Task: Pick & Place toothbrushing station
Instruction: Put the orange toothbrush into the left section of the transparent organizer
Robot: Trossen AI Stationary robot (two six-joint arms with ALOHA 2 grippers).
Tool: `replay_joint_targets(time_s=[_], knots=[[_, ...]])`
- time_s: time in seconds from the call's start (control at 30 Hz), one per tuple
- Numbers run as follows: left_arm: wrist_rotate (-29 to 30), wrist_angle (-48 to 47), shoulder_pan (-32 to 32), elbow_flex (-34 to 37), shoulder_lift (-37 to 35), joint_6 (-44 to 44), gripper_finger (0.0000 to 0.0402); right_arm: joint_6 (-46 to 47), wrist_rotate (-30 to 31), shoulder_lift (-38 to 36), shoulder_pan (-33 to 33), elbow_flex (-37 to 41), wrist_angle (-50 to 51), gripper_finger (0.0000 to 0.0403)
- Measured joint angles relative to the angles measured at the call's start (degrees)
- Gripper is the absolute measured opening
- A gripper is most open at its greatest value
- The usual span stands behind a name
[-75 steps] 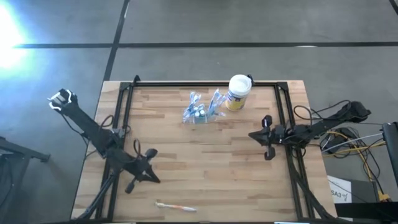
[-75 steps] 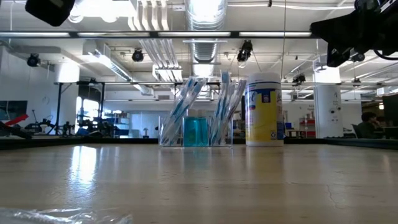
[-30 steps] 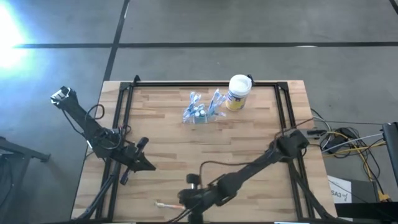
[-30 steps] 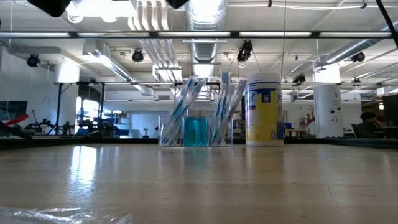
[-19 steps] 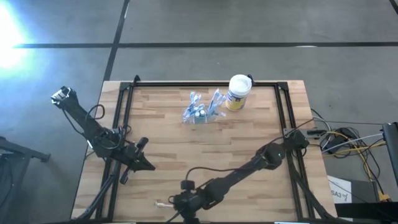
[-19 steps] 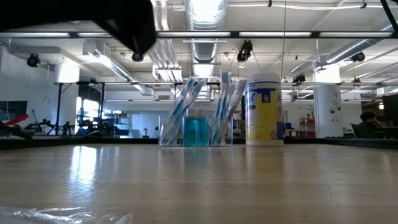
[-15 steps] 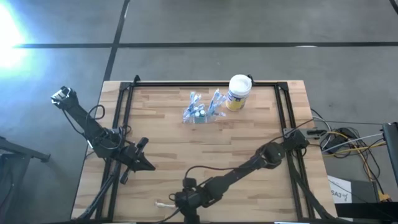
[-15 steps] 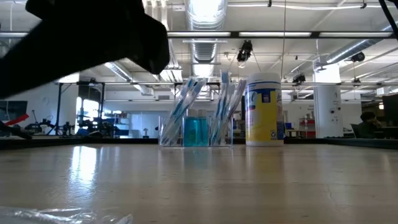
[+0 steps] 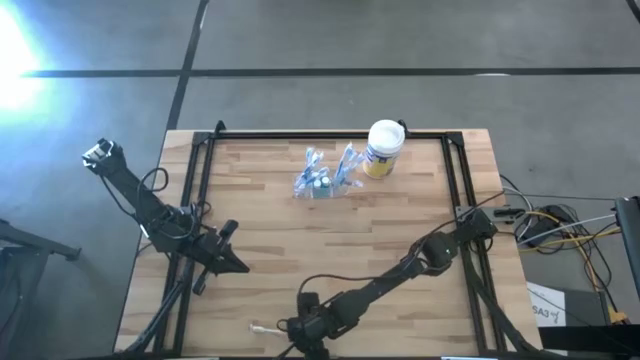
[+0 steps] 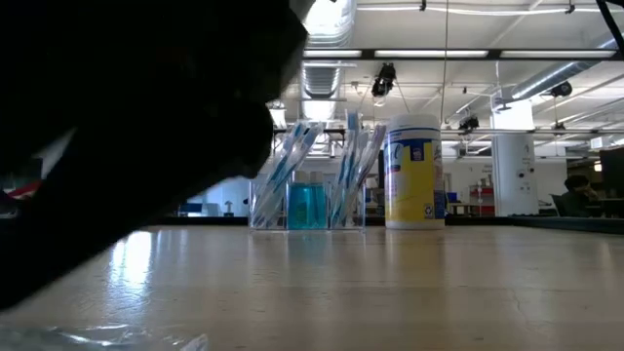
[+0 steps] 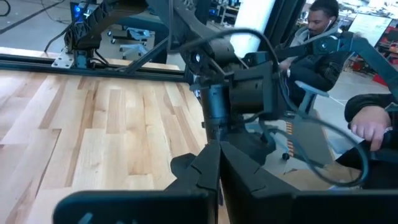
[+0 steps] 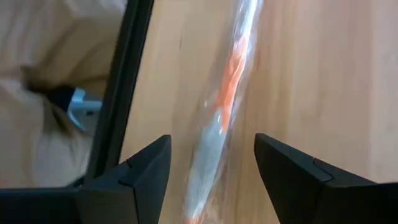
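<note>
A large black arm mass fills the low view from nine to twelve o'clock, blurred and close to the lens; its gripper cannot be made out. Past it, near centre toward one o'clock, a small clear plastic rectangular holder stands upright on the pale wooden table top, with blue-and-white toothbrushes leaning inside. Just beside it at two o'clock stands a white cylindrical canister with a yellow label. A crinkled clear plastic wrapper lies at seven o'clock.
</note>
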State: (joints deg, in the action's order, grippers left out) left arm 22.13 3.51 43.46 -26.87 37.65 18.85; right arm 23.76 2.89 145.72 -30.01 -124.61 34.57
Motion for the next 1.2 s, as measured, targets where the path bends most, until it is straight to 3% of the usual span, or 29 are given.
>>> replay_joint_targets(time_s=[0.37, 0.7, 0.97, 1.2], knots=[[0.08, 0.48, 0.00, 0.00, -0.18, 0.84, 0.0011, -0.02, 3.72, -0.47, 1.06, 4.67, -1.29, 0.0190], [-0.65, 0.45, 0.13, 0.00, -0.09, 1.16, 0.0016, -6.07, 1.64, -0.99, 4.73, 5.51, -0.31, 0.0023], [-1.01, 0.35, 0.13, 0.00, -0.46, -2.00, 0.0010, -12.43, 2.55, -4.69, 5.41, 6.29, 1.50, 0.0021], [-1.03, 0.14, 0.13, 0.00, -2.96, -5.93, 0.0007, -17.36, 5.08, -17.36, 5.14, 8.79, 0.47, 0.0019]])
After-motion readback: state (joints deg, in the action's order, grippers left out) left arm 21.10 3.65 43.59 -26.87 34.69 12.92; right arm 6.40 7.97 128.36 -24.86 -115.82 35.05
